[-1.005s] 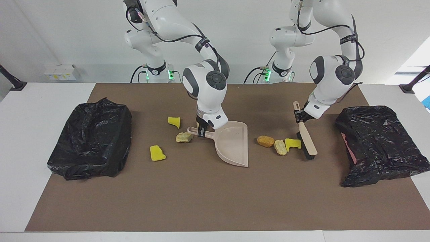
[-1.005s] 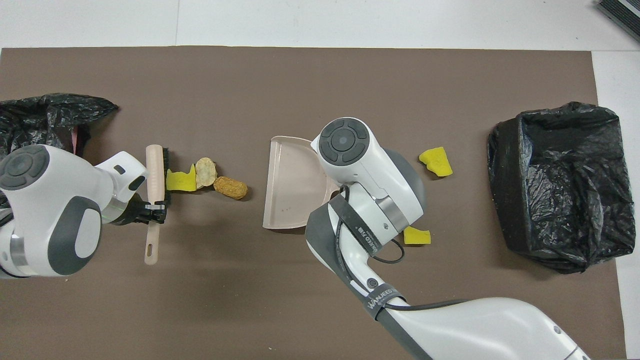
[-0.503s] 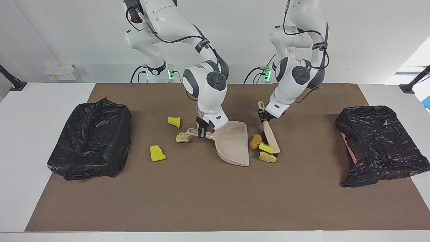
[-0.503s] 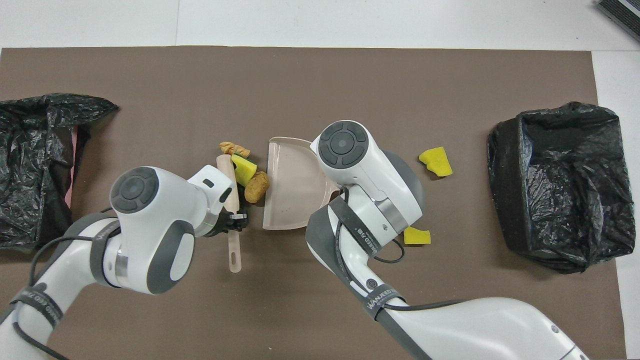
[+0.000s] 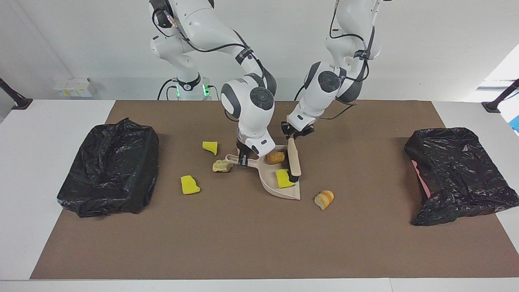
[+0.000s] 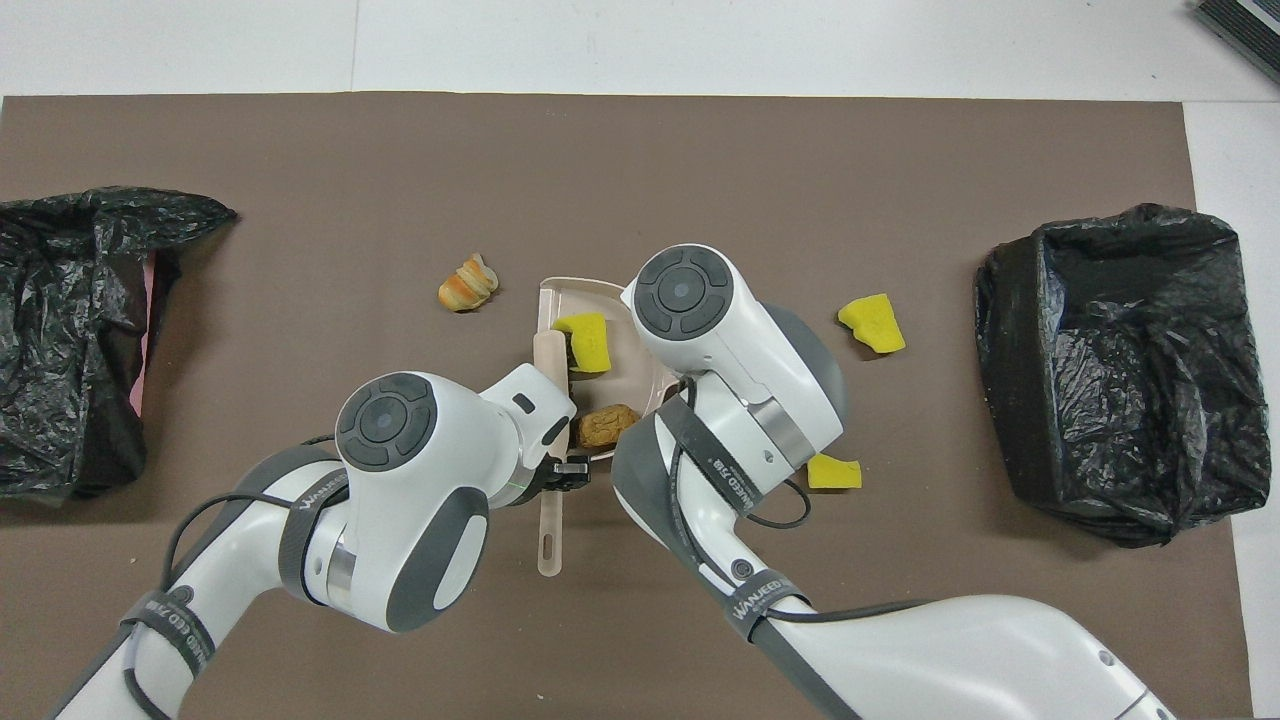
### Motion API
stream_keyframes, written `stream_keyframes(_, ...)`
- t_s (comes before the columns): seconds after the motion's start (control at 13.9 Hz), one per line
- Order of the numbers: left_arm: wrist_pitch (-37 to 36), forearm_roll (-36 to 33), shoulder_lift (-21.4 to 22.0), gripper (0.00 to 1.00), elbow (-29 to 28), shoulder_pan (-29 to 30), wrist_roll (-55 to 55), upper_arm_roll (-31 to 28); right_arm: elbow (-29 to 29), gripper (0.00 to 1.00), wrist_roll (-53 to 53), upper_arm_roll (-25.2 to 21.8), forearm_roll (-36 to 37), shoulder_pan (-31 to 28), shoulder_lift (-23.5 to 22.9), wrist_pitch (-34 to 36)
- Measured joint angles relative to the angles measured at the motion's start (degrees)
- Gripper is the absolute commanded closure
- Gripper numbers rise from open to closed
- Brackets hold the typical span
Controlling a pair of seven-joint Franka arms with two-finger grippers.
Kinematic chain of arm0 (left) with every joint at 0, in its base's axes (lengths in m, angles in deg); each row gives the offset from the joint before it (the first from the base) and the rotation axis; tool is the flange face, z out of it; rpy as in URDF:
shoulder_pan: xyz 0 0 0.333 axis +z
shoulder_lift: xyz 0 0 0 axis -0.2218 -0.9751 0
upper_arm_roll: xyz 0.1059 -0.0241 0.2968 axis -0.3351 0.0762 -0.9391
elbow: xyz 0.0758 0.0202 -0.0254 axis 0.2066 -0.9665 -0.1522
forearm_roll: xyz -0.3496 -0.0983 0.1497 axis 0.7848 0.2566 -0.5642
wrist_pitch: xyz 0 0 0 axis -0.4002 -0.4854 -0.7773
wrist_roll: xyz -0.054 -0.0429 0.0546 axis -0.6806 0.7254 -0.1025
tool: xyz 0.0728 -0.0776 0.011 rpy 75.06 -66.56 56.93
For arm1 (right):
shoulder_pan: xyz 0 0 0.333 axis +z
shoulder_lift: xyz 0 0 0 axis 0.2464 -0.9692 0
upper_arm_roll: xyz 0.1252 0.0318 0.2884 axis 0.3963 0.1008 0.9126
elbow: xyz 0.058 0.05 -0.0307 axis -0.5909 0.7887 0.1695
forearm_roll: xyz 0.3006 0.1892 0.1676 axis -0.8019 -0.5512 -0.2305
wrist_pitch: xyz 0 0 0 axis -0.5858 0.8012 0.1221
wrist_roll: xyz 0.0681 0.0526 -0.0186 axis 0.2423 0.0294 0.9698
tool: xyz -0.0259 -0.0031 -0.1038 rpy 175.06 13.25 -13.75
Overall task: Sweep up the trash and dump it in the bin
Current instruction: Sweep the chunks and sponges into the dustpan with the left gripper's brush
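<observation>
The left gripper is clamped on the brush; the right gripper is clamped on the dustpan handle. Two scraps lie in the pan, one beside its lip and farther out. Lifting the pan tilted could spill them, and the stray piece risks being missed.

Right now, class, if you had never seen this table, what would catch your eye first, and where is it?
At mid-table the two arms meet over the dustpan: the right hand holds its handle, and the left hand holds the brush, whose bristles rest in the pan. A yellow sponge piece and a brown bread piece lie in the pan. A black bin bag sits at each end of the table.
</observation>
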Motion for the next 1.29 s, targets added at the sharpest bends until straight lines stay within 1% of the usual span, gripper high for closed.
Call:
stream_keyframes(0.14, -1.64, -0.72, 0.17, 1.00, 1.38, 0.81, 0.00, -1.13, 0.03, 1.00, 0.00, 0.00, 0.03, 0.00, 0.00, 0.00)
stream_keyframes(0.22, -2.32, -2.49, 0.16, 1.00, 1.91, 2.16, -0.01, -1.39, 0.04, 1.00, 0.00, 0.00, 0.06, 0.00, 0.00, 0.00)
stream_keyframes(0.36, -2.73, -6.79, 0.16, 1.00, 2.34, 5.83, -0.01, -1.76, 0.06, 1.00, 0.00, 0.00, 0.18, 0.00, 0.00, 0.00)
stream_keyframes(0.5, -2.45, -11.41, -0.02, 1.00, 2.40, 11.02, -1.81, -1.96, 0.09, 1.00, 0.00, 0.00, 0.43, 0.00, 0.00, 0.00)
stream_keyframes(0.65, -1.28, -13.21, -0.77, 1.00, 2.45, 14.95, -5.97, -2.10, 0.13, 1.00, 0.00, 0.00, 0.58, 0.00, 0.00, 0.00)
stream_keyframes(0.72, -0.83, -13.51, -1.61, 1.00, 2.46, 15.93, -7.94, -2.12, 0.15, 1.00, 0.00, 0.00, 0.63, 0.00, 0.00, 0.00)
stream_keyframes(0.86, 0.11, -13.65, -3.75, 1.00, 2.45, 16.03, -11.41, -1.89, 0.20, 1.00, 0.00, 0.00, 0.68, 0.00, 0.00, 0.00)
stream_keyframes(1.01, 0.16, -13.70, -4.52, 1.00, 2.45, 15.05, -15.24, -0.77, 0.23, 1.00, 0.00, 0.00, 0.69, 0.00, 0.00, 0.00)
stream_keyframes(1.29, -1.45, -13.77, -4.22, 1.00, 2.46, 6.23, -18.02, -0.08, 0.31, 1.00, 0.00, 0.00, 0.70, -0.01, 0.00, 0.10)
